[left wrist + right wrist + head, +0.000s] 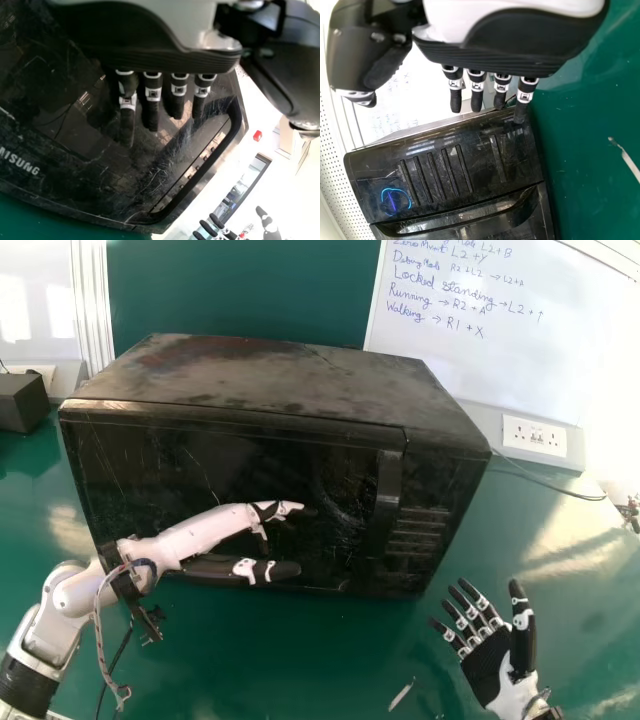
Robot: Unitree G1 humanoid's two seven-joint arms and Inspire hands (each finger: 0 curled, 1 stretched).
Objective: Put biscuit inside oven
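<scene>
A black oven stands on the green table, its door [230,480] closed and its handle [385,502] at the door's right side. In front of the door is my left hand [225,530], pointing right with fingers straight, short of the handle. In the left wrist view the left hand [152,100] hangs over the glossy door [75,150], near the handle [200,172]. My right hand [490,660] is at the lower right, palm up with spread fingers, holding nothing. In the right wrist view the right hand [490,87] is by the oven's control panel [440,170]. I see no biscuit.
The green table [330,660] carries a small whitish strip [401,694] in front of the oven. A dark box [20,402] stands at the far left. Behind are a whiteboard [510,350] and a socket strip [535,436] with a cable running right.
</scene>
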